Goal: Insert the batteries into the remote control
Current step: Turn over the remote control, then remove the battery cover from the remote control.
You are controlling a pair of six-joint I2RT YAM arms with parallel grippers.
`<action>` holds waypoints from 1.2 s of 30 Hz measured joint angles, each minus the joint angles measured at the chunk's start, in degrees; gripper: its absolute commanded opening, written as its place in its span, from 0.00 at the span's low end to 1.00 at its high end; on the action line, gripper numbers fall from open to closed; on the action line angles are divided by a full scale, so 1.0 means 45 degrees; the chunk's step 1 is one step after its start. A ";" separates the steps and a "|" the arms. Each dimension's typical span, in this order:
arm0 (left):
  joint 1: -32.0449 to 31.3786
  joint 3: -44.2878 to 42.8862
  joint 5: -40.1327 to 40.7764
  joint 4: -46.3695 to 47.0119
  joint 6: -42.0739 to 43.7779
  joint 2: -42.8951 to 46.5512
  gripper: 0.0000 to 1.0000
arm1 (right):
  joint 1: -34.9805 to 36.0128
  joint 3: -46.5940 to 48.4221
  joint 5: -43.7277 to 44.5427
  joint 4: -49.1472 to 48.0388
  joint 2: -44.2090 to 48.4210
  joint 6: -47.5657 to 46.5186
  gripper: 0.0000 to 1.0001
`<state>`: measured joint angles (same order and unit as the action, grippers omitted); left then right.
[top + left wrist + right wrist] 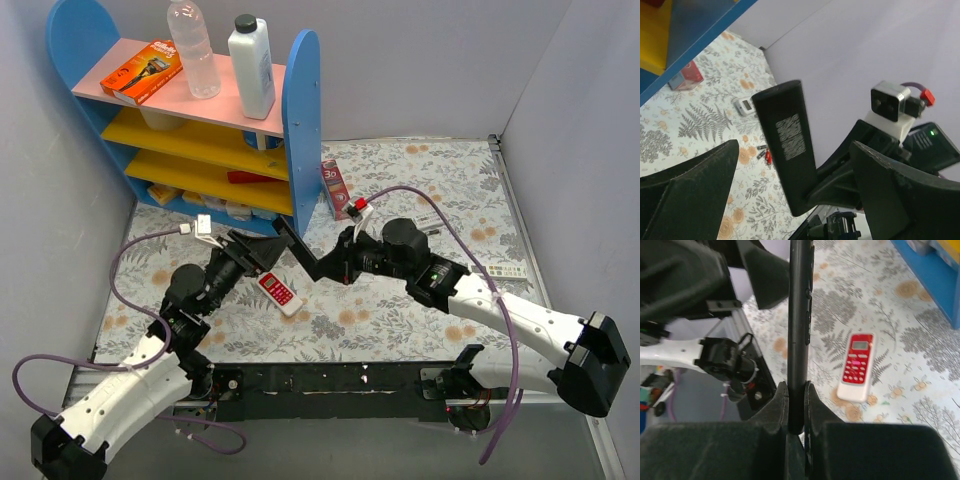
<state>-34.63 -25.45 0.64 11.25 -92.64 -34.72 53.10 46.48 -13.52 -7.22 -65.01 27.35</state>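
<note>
My right gripper (327, 268) is shut on the near end of the slim black remote control (297, 247) and holds it above the table. It shows edge-on in the right wrist view (800, 315), clamped between the pads (796, 390). In the left wrist view its back with a grey label (787, 145) stands between my left gripper's wide-open fingers (690, 190), not touching them. My left gripper (262, 250) is open around the remote's far end. A few small batteries (765, 152), red and dark, lie on the floral cloth beyond. They are partly hidden in the top view.
A red-and-white remote (280, 293) lies on the cloth under the grippers and also shows in the right wrist view (857, 367). A blue shelf (215, 130) with bottles stands at the back left. A red box (335, 188) stands beside it. A small white device (744, 106) lies near the wall.
</note>
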 measured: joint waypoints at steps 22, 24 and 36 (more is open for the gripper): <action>0.0364 0.2327 -0.2599 0.8480 -0.1292 -0.0772 0.34 | -0.1443 -0.1389 -0.6339 -0.6781 -0.0976 0.4998 0.01; 0.0403 0.2409 -0.2705 0.8704 -0.1375 -0.0777 0.23 | -0.1520 -0.1549 -0.6523 -0.7252 -0.1127 0.5323 0.01; 0.0481 0.1452 -0.2108 0.5513 -0.1224 -0.0855 0.00 | -0.1608 -0.0345 -0.5858 -0.4167 -0.1297 0.3361 0.89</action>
<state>-32.47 -18.92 -8.84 36.05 -98.15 -38.57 45.87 44.93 -39.88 -25.98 -70.85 42.48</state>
